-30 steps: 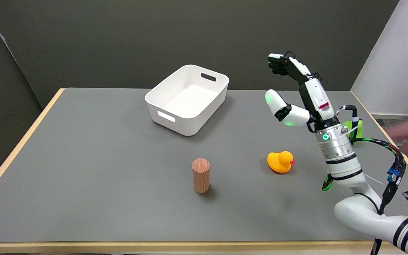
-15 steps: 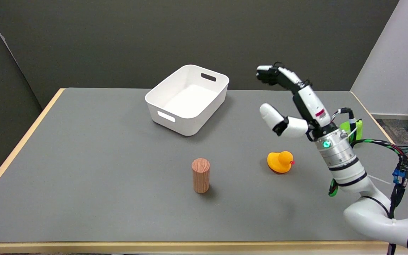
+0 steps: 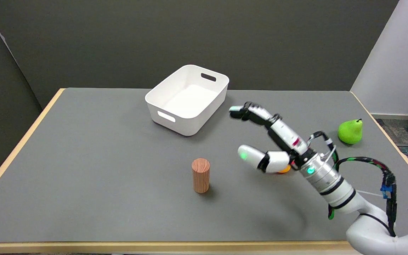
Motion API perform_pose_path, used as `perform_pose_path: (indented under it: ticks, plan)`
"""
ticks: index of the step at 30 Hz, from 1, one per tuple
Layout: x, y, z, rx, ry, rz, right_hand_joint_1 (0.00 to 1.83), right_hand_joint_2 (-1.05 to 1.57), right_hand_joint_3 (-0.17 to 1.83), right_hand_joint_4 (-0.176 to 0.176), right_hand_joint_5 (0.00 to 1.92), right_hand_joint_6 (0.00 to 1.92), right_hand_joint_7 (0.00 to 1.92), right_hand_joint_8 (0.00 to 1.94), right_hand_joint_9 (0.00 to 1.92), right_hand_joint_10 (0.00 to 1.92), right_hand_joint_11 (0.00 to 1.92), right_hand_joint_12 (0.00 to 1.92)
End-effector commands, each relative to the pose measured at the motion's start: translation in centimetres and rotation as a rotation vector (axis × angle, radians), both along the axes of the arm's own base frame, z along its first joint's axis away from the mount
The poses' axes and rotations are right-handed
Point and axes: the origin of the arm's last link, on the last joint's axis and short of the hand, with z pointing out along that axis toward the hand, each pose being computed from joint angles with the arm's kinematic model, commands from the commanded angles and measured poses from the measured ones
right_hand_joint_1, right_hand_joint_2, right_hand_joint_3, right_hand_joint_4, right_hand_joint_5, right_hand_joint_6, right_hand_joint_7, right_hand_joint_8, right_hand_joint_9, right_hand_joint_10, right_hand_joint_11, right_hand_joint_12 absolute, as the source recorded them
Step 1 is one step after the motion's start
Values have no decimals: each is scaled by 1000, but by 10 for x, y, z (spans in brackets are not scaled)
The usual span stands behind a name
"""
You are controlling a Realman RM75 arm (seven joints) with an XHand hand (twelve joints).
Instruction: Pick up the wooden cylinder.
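The wooden cylinder [image 3: 200, 175] stands upright on the grey table [image 3: 101, 159], a little in front of the middle. My right hand [image 3: 269, 141] hangs in the air to its right, well apart from it, with the fingers spread toward the left and nothing in them. The thumb points at the cylinder from about a hand's width away.
A white bin [image 3: 188, 99] stands at the back centre. A yellow rubber duck [image 3: 284, 169] is almost wholly hidden behind my right hand. A green pear [image 3: 350, 131] lies near the table's right edge.
My right hand has come down and to the left, from high above the duck toward the cylinder. It now covers the duck and uncovers the pear. A person's blurred hand at the right edge is gone.
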Motion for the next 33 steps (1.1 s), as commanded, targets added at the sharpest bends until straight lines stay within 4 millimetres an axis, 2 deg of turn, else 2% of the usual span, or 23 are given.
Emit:
perform_pose_path:
  ticks: [1,4,8,11,33]
  plan:
    - [-64,15,-42,135,70,-266,474,639,834,-111,230,460,313,391,99,699,2,1206]
    - [-64,7,-41,127,77,-257,484,641,834,-112,232,462,318,391,107,706,4,1204]
    - [-54,-11,-37,115,100,-229,507,644,833,-110,246,476,344,400,139,732,21,1206]
    - [-56,-18,-38,110,136,-248,524,642,840,-106,257,490,361,412,162,753,34,1216]
    - [-66,-29,-54,91,116,-298,535,636,857,-94,275,511,389,423,199,775,62,1237]
